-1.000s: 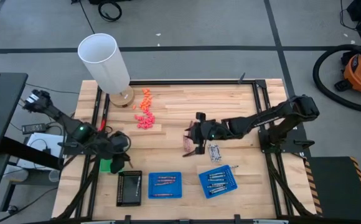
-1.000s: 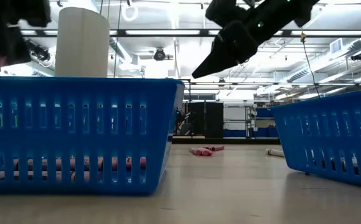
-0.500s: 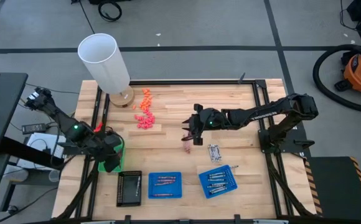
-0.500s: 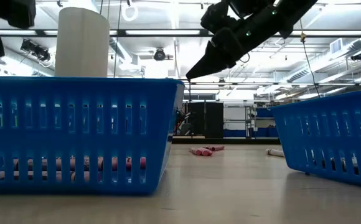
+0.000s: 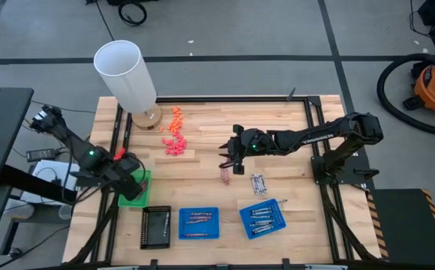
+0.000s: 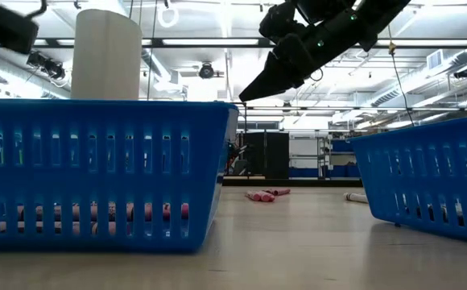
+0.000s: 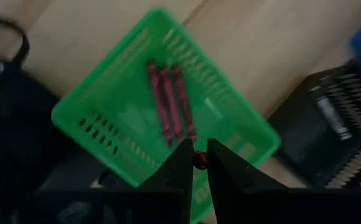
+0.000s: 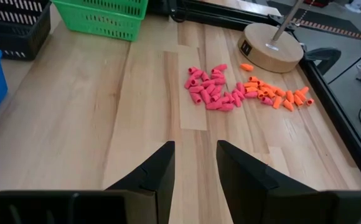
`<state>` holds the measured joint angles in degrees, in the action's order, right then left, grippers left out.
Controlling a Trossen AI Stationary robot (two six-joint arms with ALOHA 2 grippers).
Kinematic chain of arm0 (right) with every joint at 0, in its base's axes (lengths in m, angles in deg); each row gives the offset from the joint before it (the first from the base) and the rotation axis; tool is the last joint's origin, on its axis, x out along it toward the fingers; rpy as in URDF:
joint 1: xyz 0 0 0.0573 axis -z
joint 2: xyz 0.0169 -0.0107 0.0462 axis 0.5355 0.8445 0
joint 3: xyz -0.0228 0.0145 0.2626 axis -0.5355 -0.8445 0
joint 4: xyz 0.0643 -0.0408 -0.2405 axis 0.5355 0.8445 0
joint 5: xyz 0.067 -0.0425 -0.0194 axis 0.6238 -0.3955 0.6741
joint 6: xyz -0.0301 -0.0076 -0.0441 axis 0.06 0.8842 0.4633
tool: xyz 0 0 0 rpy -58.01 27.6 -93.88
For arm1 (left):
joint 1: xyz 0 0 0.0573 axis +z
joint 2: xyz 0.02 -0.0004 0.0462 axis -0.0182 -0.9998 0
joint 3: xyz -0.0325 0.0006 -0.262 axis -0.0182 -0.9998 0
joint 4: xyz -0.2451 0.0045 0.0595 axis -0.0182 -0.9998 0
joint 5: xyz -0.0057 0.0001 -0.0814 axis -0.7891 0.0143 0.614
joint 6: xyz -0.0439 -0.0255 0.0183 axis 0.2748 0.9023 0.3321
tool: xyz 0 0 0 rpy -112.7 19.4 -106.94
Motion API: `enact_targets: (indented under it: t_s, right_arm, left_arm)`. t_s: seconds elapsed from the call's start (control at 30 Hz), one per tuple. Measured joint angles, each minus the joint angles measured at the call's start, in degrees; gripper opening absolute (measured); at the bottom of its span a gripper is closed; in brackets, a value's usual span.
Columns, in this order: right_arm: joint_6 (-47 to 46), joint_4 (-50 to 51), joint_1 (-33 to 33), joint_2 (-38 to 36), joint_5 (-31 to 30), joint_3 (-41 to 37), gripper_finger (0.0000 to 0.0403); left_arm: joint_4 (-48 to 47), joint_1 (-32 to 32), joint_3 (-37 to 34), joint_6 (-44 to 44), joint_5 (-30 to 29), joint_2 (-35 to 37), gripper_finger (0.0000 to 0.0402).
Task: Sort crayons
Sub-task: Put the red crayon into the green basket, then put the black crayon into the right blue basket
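Three maroon crayons lie side by side in the green tray at the table's left near side. My left gripper hangs above that tray, pointing down, shut on a small dark-red crayon. My right gripper stands open above the table's middle with nothing between its fingers. Loose maroon crayons and silvery crayons lie on the wood just nearside of it. More crayons lie in the two blue trays. My left gripper pinches a dark-red crayon between its two fingertips, coming from above and pointing down. Only the crayon's end shows between the tips, seen end-on. It is lifted clear, above the green tray.
A black tray stands beside the blue ones at the near edge. Pink caps and orange caps lie scattered at the far left by a lamp's wooden base under a tall white shade.
My left gripper has gone toward the table's left edge, over the green tray, and has tipped and rolled until it points down. My right gripper has swung toward the far edge, away from the loose crayons, then kept still.
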<state>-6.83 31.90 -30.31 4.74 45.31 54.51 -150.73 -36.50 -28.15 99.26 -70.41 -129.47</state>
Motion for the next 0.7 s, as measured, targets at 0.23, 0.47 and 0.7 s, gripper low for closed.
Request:
enact_targets:
  t_s: [0.23,0.47,0.7]
  right_arm:
    - [0.00,-0.14,0.00,0.00,0.02,0.00,0.0128]
    - [0.00,-0.16,0.00,0.00,0.02,0.00,0.0128]
    - [0.00,-0.93,-0.04,0.00,0.34,0.00,0.0128]
  left_arm:
    - [2.76,0.00,-0.62,0.10,3.27,-1.55,0.0039]
    - [4.45,0.00,-0.62,-0.54,3.62,-4.61,0.0055]
    - [3.07,0.07,-0.63,-1.17,4.35,-8.86,0.0117]
